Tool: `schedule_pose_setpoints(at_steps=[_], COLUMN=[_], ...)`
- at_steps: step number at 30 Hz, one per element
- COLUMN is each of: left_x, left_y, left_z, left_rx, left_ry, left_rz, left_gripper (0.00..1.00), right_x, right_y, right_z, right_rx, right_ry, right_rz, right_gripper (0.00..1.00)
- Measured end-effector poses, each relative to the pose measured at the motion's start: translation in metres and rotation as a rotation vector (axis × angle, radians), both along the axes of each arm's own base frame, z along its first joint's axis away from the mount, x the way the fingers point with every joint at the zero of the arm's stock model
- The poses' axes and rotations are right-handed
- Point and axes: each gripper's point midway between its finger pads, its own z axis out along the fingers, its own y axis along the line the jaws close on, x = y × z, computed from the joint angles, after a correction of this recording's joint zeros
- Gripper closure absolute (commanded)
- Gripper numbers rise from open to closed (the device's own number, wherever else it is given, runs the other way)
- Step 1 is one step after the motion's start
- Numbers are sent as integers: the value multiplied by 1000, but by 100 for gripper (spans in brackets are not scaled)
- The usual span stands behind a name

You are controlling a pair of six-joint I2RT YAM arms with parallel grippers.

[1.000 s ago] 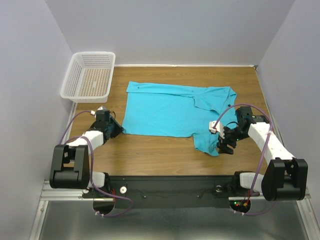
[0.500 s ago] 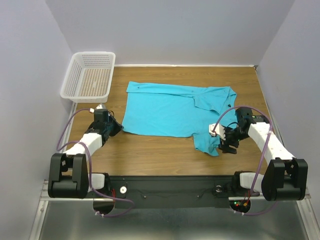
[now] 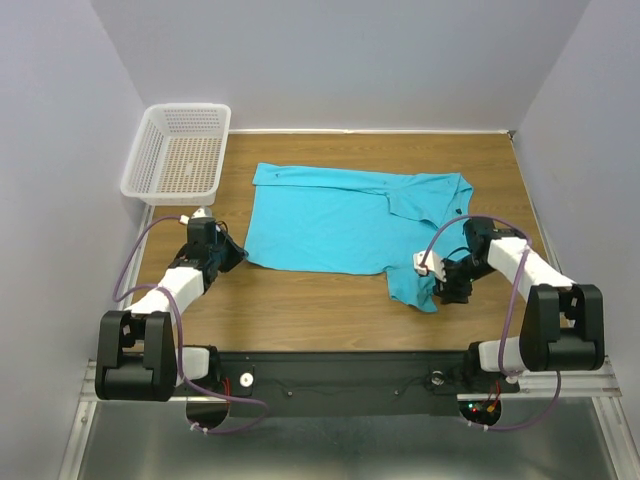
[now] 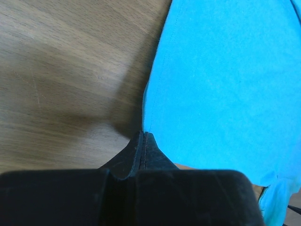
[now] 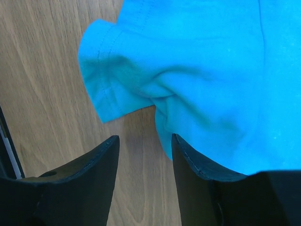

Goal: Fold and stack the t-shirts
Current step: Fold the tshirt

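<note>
The turquoise t-shirt (image 3: 340, 220) lies spread flat on the wooden table, with a sleeve folded over at its right side. My left gripper (image 3: 233, 256) is at the shirt's near-left corner. In the left wrist view its jaws are pressed together (image 4: 142, 135), with the edge of the t-shirt (image 4: 225, 84) running into the tips. My right gripper (image 3: 446, 290) is low at the near-right sleeve. In the right wrist view it stands open (image 5: 145, 136) over bare wood, and the rumpled sleeve of the t-shirt (image 5: 202, 70) lies just ahead of the right finger.
A white mesh basket (image 3: 170, 196) sits at the far left corner of the table. Grey walls close in the left, right and back sides. Bare wood runs between the shirt's near hem and the arms' black base rail (image 3: 340, 370).
My left gripper closed at the shirt's near-left corner. My right gripper drew in a little toward the sleeve and its jaws narrowed. The shirt has not shifted.
</note>
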Motion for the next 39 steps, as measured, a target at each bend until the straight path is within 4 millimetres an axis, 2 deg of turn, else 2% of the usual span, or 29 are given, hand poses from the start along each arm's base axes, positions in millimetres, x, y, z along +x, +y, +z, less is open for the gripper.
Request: schedule_pose_setpoints(at_steps=[16,18,22,23,25,27,29,33,36,39], left_x=[-1,-1,-1,-1,-1,-1,-1,-2,-3,-4], left_y=[-3,-3,-3,-3,-3,-3,-3,-4,-4,-4], left_z=[0,0,0,0,0,0,0,0,4,10], left_rx=[-8,-8,-8,-9,-9,-9,-10,-11,-12,-14], left_ry=[2,2,2,3,3,3,3,4,-3,-18], left_rz=[-18,-18,-18,-19,-19,-19,-21,-22,-22,-24], left_gripper=[100,100,100,100,100,100,100,100,100,100], right_x=[5,7,12,16,17,19,20,27,41,50], right_y=[0,0,-1,-1,-1,-2,-4,-2,6,12], right_z=[-18,-18,-19,-19,-18,-17,-14,8,39,58], right_rx=[-2,-2,-2,-2,-4,-10,-16,1,54,99], right_ry=[0,-5,-23,-35,-41,-47,-54,-107,-167,-193], right_rz=[-30,-38,-50,-55,-64,-79,-105,-153,-181,-198], right_gripper=[54,59,80,89,99,99,99,99,100,99])
